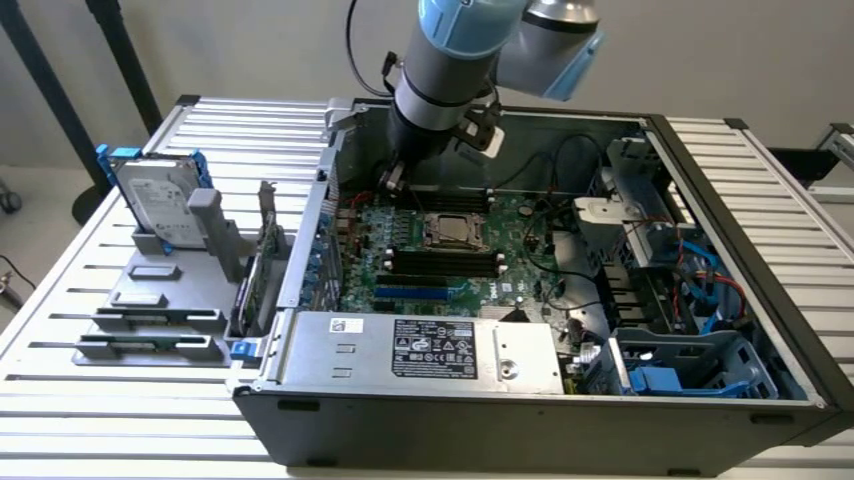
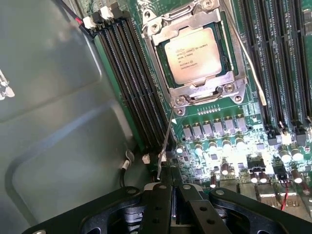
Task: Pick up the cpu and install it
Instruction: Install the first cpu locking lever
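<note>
The cpu (image 1: 454,228) (image 2: 192,55) is a small square chip with a shiny silver printed top. It lies flat in its socket on the green motherboard (image 1: 514,262), framed by the metal load plate (image 2: 204,90). My gripper (image 1: 396,180) (image 2: 169,171) hangs inside the case just behind the socket, in the exterior view, apart from the chip. Its black fingers (image 2: 161,195) are pressed together with nothing visible between them. The end of a thin metal socket lever (image 2: 165,146) lies right beside the fingertips; whether it touches them I cannot tell. A second lever (image 2: 246,61) runs along the socket's other side.
Black memory slots (image 2: 136,83) flank the socket. A silver labelled power supply box (image 1: 420,350) sits at the case front. Drive bays with blue parts and cables (image 1: 681,300) crowd the exterior view's right. A hard drive with blue rails (image 1: 158,205) stands in a grey holder outside the case.
</note>
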{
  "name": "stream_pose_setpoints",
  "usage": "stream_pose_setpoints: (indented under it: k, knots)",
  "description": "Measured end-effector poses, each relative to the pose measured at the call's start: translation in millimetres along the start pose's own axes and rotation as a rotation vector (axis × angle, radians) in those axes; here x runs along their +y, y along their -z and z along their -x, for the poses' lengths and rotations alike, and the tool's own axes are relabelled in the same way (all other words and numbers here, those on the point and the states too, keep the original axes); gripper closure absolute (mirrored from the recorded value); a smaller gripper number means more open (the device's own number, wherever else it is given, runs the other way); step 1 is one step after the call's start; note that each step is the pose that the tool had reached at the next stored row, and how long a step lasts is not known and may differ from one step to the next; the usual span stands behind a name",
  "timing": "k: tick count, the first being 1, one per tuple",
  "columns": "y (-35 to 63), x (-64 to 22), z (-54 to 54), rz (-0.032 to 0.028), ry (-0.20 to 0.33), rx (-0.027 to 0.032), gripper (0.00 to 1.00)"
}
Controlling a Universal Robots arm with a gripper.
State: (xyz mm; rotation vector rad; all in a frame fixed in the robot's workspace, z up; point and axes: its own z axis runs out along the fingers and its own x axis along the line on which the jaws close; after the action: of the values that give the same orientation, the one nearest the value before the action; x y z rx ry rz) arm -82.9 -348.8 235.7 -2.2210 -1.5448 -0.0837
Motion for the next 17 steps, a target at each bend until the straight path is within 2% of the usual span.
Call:
stream_pose_setpoints:
  k: [8, 13, 17]
  knots:
    - [1.8, -5.7, 1.2, 0.0108, -0.034, 0.0130, 0.89]
    - [1.8, -5.8, 1.2, 0.0242, -0.053, 0.0228, 0.89]
    - [2.0, -5.6, 1.5, 0.0309, -0.059, 0.0269, 0.89]
